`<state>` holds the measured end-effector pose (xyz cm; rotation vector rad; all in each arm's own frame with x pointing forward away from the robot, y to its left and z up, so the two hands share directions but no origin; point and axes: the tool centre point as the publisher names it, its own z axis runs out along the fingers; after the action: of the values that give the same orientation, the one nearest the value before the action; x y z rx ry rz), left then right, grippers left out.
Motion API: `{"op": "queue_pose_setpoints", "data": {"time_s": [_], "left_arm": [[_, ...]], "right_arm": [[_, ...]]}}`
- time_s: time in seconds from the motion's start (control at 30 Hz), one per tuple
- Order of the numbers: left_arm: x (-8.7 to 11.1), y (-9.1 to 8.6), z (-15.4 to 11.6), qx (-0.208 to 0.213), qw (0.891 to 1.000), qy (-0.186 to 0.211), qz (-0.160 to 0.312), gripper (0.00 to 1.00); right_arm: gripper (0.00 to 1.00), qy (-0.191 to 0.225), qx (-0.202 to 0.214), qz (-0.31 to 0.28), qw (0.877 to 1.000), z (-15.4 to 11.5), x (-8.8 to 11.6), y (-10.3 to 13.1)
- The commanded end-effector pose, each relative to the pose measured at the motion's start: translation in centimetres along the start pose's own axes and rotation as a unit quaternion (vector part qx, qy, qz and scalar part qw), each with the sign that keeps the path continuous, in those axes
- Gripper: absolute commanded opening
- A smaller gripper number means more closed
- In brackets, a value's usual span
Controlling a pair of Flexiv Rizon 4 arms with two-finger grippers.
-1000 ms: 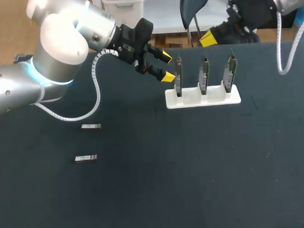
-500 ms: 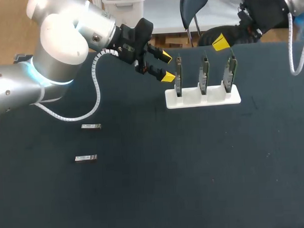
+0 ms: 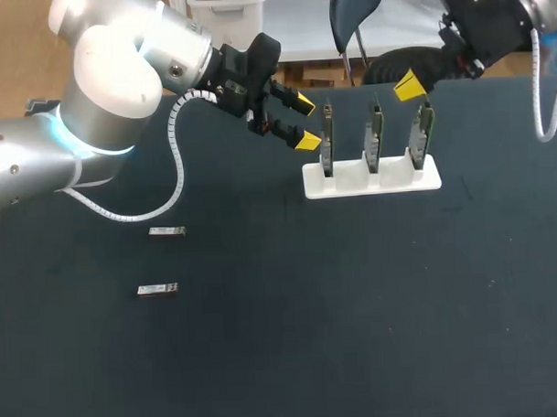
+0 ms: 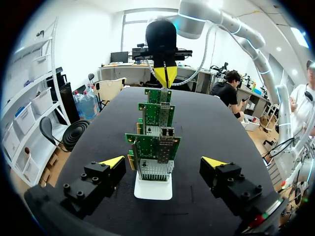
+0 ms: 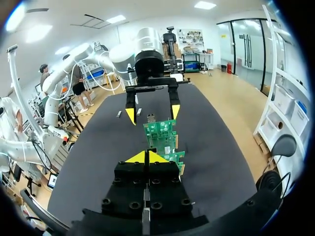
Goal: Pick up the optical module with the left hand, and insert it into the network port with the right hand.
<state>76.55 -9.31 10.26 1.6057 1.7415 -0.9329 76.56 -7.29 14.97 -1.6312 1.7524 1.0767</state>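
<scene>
The dark table (image 3: 356, 334) carried a white stand (image 3: 371, 180) with three network cards (image 3: 374, 136) near its far edge. The left gripper (image 3: 305, 122) hung open and empty just beside the leftmost card (image 3: 326, 138). The right gripper (image 3: 410, 85) was closed on nothing near the rightmost card. Two optical modules (image 3: 167, 232) lay untouched toward the left edge. In my judgement, when the left gripper swings away to reach them, its fingers could clip that card and tip the stand.

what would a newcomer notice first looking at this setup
The white stand at the far middle of the dark table draws the eye first, holding three green network cards upright in a row. The left gripper hangs open just beside the row's left end, and the right gripper, shut on nothing, hovers by its right end. An optical module and a second module lie untouched on the table's left.
</scene>
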Motion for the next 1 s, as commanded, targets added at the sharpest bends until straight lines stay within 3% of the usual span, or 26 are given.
{"op": "queue_pose_setpoints", "data": {"time_s": [0.03,0.33,0.37,0.4,1.0], "left_arm": [[-0.11,0.21,0.02,0.002,1.0,0.003,-0.001,1.0],[-0.11,0.21,0.02,0.002,1.0,0.003,-0.001,1.0],[-0.11,0.21,0.02,0.002,1.0,0.003,-0.001,1.0],[-0.11,0.21,0.02,0.002,1.0,0.003,-0.001,1.0],[-0.11,0.21,0.02,0.002,1.0,0.003,-0.001,1.0]], "right_arm": [[0.0,0.001,-0.002,0.0,1.0,0.01,0.26,-0.12],[0.0,0.003,0.0,0.002,1.0,0.27,0.39,-0.07],[0.29,0.005,0.001,0.002,1.0,0.32,0.36,-0.03],[1.0,0.007,0.008,-0.002,1.0,0.33,0.34,-0.02],[1.0,0.007,0.009,-0.002,1.0,0.36,0.36,0.0]]}}
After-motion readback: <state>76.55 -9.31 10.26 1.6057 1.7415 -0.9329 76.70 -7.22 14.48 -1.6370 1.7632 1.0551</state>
